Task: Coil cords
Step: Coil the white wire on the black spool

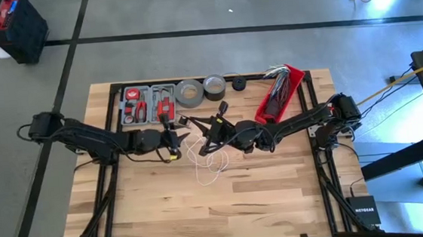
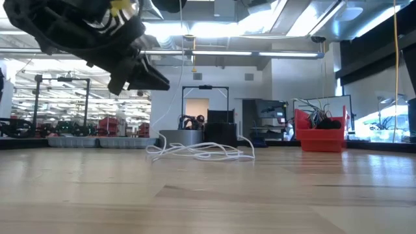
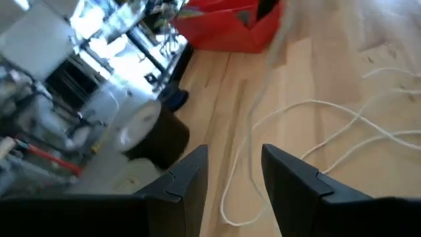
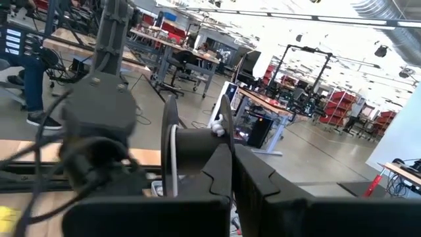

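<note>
- Thin white cord (image 1: pixel 209 164) sprawled in loose loops near the middle of the table (image 1: pixel 279 204), mostly just in front of both hands.
- Some of it already wound on a black spool (image 4: pixel 191 153), showing as a white band between the flanges right at the right hand's fingers in the right wrist view.
- Right hand (image 1: pixel 214 131) raised above the table, fingers pressed together, seemingly pinching that spool; the exact contact is hard to make out.
- Left hand (image 1: pixel 174 142) hovering close by on the other side of the loops, fingers spread, nothing between them; loose cord on the wood right past them in the left wrist view.
- From table height, 1 strand rising straight up from the pile toward the arms.
- Looks like mid-winding: part on the spool, most lying slack on the table.
- Next move probably calls for the left hand to close on the strand hanging from the spool, then feed it around the spool while the right keeps that steady.
- Tricky bit: cord is string-thin and floppy, so easy to miss or snag a loop.
- Tool tray (image 1: pixel 148 102), tape rolls (image 1: pixel 199 90) and red bin (image 1: pixel 279 92) along the far edge, well out of the way.
</note>
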Available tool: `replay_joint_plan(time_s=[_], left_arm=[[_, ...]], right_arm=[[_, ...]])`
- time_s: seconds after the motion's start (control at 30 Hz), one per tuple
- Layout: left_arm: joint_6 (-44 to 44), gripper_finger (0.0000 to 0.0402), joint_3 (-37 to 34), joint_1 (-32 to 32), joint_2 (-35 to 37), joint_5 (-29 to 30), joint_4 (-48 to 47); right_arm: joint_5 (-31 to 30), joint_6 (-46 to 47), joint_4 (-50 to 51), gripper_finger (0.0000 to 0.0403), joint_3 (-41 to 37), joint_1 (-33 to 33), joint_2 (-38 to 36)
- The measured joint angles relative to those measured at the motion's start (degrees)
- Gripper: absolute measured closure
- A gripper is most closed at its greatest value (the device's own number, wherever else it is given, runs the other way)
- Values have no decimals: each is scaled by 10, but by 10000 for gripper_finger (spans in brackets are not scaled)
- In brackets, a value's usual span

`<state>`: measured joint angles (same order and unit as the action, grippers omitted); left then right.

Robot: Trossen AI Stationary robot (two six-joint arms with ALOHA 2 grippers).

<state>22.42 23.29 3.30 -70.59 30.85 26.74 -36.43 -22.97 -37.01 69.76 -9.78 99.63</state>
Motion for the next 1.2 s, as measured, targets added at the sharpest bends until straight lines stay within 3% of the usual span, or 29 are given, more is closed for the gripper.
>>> replay_joint_plan(time_s=[0.13, 0.37, 0.53, 0.77, 0.9, 1.07, 1.2], left_arm=[[-25, 266, 0, -29, -12, -108, 10], [-53, 266, 0, -51, -20, -96, 38], [-57, 266, 0, -59, -28, -139, 39], [-33, 274, 0, -61, -59, -141, 33], [-22, 312, 0, -61, -62, -138, 42], [-11, 386, 0, -61, -61, -130, 38], [13, 391, 0, -56, -34, -70, -2]], right_arm=[[0, 0, 0, 396, 0, 0, 0], [15, 0, 0, 396, 0, 0, 0], [30, -1, -1, 398, 0, 0, 0], [30, -1, -2, 396, 0, 0, 0], [30, -4, -2, 398, 0, 0, 0], [30, -13, -1, 397, 0, 0, 0], [21, -29, -1, 398, 0, -10, 0]])
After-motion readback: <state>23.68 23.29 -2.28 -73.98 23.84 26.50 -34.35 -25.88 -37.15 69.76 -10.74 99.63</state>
